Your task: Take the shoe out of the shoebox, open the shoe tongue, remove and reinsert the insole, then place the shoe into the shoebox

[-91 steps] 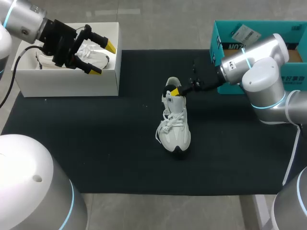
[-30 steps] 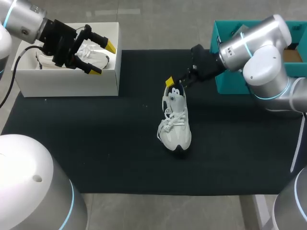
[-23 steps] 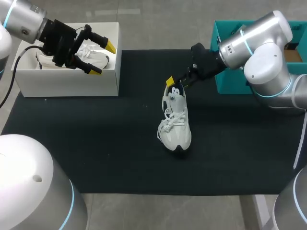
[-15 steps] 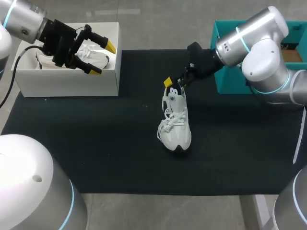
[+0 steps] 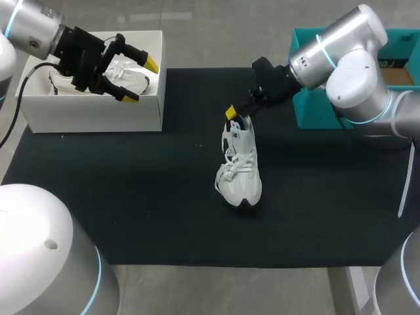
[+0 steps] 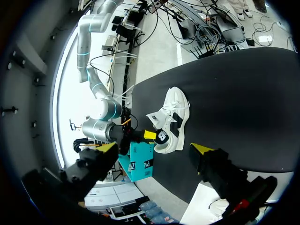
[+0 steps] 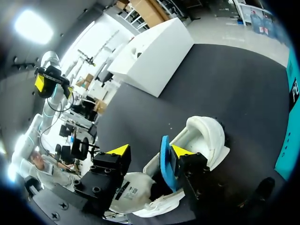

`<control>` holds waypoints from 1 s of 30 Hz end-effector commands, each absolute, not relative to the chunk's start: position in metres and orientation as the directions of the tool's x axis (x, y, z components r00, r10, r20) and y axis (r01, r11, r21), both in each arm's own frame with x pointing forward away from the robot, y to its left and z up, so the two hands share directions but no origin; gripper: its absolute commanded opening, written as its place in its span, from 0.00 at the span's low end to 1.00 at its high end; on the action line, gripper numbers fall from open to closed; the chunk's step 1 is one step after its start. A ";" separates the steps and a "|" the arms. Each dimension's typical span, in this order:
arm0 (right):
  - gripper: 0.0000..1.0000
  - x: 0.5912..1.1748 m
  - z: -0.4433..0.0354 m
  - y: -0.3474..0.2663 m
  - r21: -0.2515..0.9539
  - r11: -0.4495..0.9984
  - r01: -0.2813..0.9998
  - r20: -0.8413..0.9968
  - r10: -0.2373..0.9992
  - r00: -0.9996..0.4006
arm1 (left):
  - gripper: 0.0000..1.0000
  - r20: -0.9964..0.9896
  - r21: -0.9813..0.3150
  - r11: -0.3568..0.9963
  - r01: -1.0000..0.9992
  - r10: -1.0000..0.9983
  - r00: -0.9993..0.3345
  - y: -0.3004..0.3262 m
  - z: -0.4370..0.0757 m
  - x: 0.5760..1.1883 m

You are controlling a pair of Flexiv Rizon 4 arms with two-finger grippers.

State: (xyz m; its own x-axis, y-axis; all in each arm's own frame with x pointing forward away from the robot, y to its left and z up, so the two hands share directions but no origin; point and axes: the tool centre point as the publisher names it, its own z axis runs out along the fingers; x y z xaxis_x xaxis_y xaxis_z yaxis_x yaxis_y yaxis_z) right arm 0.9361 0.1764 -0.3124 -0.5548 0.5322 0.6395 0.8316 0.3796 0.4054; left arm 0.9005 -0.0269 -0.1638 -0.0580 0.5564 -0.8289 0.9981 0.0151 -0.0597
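One white laced sneaker [image 5: 240, 167] upright on black mat [image 5: 131, 197], toe toward 6 o'clock. One blue insole [image 7: 165, 161] standing from its collar between right gripper [image 7: 150, 150]'s spread fingers. At 10 o'clock, one white cardboard shoebox [image 5: 92, 111] holding second white shoe [image 5: 123, 72]; left gripper [image 5: 141, 80] above, fingers apart.

left pincer [image 5: 141, 80] splayed, right pincer [image 7: 150, 152] splayed

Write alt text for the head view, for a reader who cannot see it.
A white shoe stands on a black mat, with a blue insole sticking up from its heel opening between the open jaws of the right gripper. The left gripper hovers, jaws open, over a white shoebox holding a second shoe.
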 end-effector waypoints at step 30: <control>1.00 0.937 -0.340 0.173 0.336 0.352 0.874 0.673 0.560 -0.484 | 1.00 -0.828 -0.060 0.014 0.998 0.558 -0.058 -0.027 -0.164 0.901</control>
State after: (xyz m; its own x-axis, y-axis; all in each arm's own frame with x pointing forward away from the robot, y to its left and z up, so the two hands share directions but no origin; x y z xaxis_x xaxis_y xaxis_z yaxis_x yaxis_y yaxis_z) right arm 0.9383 0.1702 -0.3424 -0.4843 0.5515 0.6792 0.8732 0.3521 0.3369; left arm 0.9005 -0.0269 -0.1638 -0.0580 0.5564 -0.8289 0.9981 0.0151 -0.0597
